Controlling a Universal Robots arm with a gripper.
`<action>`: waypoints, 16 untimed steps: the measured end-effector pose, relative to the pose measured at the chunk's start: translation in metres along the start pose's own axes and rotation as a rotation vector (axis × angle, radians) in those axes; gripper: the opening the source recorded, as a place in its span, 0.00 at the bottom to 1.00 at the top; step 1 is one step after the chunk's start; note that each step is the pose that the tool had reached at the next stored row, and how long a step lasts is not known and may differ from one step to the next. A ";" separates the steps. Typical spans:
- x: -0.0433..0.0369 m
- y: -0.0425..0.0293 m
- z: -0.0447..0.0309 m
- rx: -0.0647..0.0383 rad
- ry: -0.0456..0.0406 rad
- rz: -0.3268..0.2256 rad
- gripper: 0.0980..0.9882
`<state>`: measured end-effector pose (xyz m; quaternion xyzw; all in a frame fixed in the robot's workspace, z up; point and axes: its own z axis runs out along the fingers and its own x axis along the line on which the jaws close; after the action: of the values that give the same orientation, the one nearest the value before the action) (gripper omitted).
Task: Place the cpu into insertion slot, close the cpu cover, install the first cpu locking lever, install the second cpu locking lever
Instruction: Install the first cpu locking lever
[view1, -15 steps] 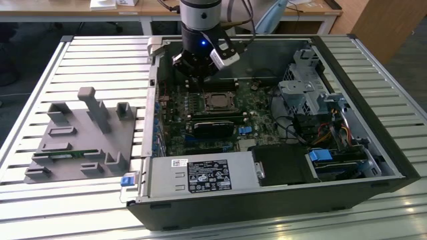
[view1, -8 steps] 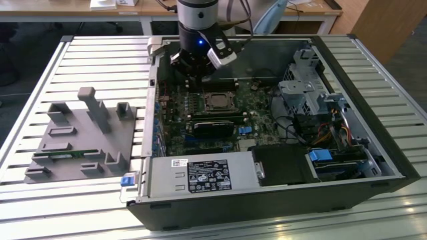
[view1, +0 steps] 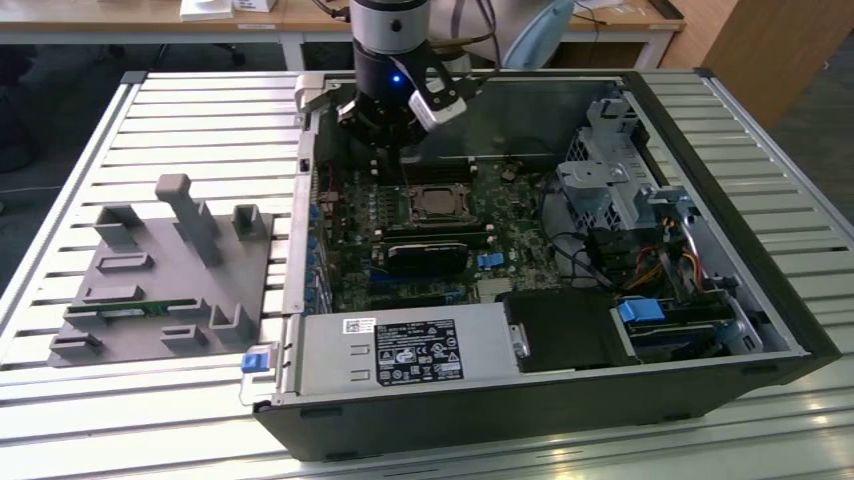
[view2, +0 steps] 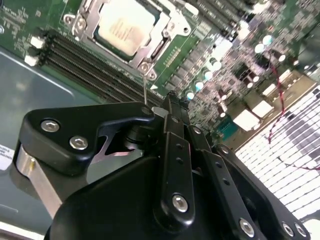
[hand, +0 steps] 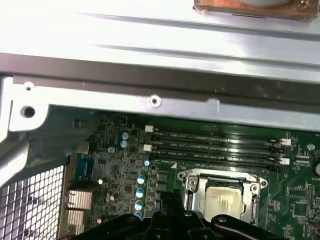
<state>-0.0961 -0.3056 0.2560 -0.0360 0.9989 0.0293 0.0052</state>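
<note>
The cpu (view2: 125, 22) (hand: 225, 200) (view1: 434, 203) lies flat in the insertion slot (hand: 215, 178) on the green board, pale metallic face up. The silvery cpu cover (view2: 161, 36) (hand: 192, 186) lies down around it like a frame. In the second wrist view a thin metal lever rod (view2: 144, 85) rises from the socket's corner toward my gripper; I cannot tell whether they touch. My gripper (view2: 171, 99) (hand: 170, 196) (view1: 384, 160) hovers just beside the socket, over the memory slots, on the far side in the exterior view. Its fingers are shut together with nothing visibly between them.
Long black memory slots (hand: 215, 147) (view2: 85, 65) run beside the socket. The case's metal wall (hand: 160, 107) is close behind the gripper. A drive cage (view1: 614, 170) stands at the exterior view's right, a power supply (view1: 400, 350) in front, a grey fixture tray (view1: 160, 270) outside the case.
</note>
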 end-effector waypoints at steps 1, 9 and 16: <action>0.0004 0.0017 0.0005 0.000 0.0000 0.000 0.01; -0.0008 0.0114 0.0039 0.000 0.0000 0.000 0.01; -0.0091 0.0123 0.0045 0.000 0.0001 0.000 0.01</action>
<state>-0.0878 -0.2925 0.2523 -0.0360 0.9989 0.0293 0.0052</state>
